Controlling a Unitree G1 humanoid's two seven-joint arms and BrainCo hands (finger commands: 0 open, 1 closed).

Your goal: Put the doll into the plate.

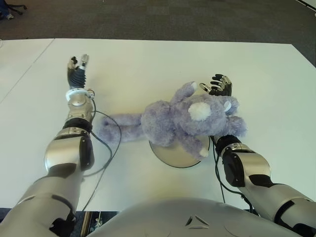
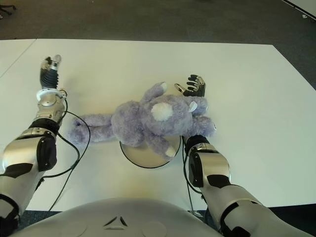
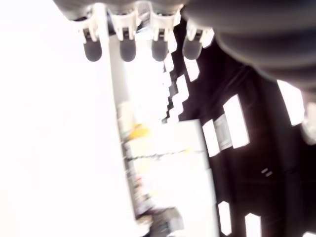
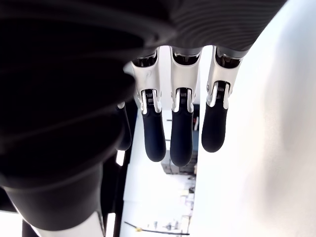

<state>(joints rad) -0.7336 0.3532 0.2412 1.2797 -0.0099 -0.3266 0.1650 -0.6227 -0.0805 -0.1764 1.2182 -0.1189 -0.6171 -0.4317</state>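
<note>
Beside the doll, right robot hand open-fingered.

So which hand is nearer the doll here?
Right. The right hand shows just behind the doll by its head, fingers open. The left hand is far off to the doll's left, open too.

A big flat white table fills most of the view, a dark grey carpet floor lies beyond its far edge, and black chair wheels stand on that floor in the far left corner.
</note>
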